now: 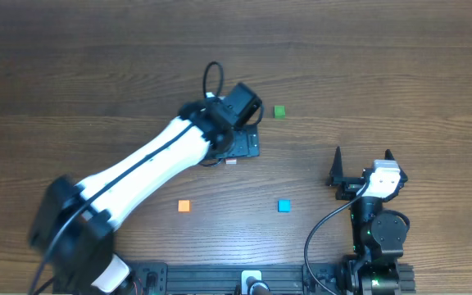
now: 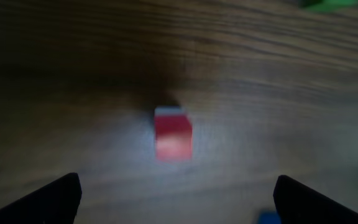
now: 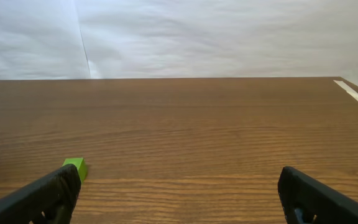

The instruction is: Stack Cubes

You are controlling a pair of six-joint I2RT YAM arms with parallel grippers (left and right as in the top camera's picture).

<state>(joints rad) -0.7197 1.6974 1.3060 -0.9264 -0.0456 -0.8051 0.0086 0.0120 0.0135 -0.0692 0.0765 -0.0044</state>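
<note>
Wooden table holds red cube beneath left end effector.

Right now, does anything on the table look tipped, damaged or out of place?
Nothing stands out. The green cube, orange cube and blue cube sit flat and apart on the table, and the red cube is stacked on a white cube. The left gripper hangs open over the red cube.

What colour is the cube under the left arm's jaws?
Red. The cube shows best in the left wrist view.
</note>
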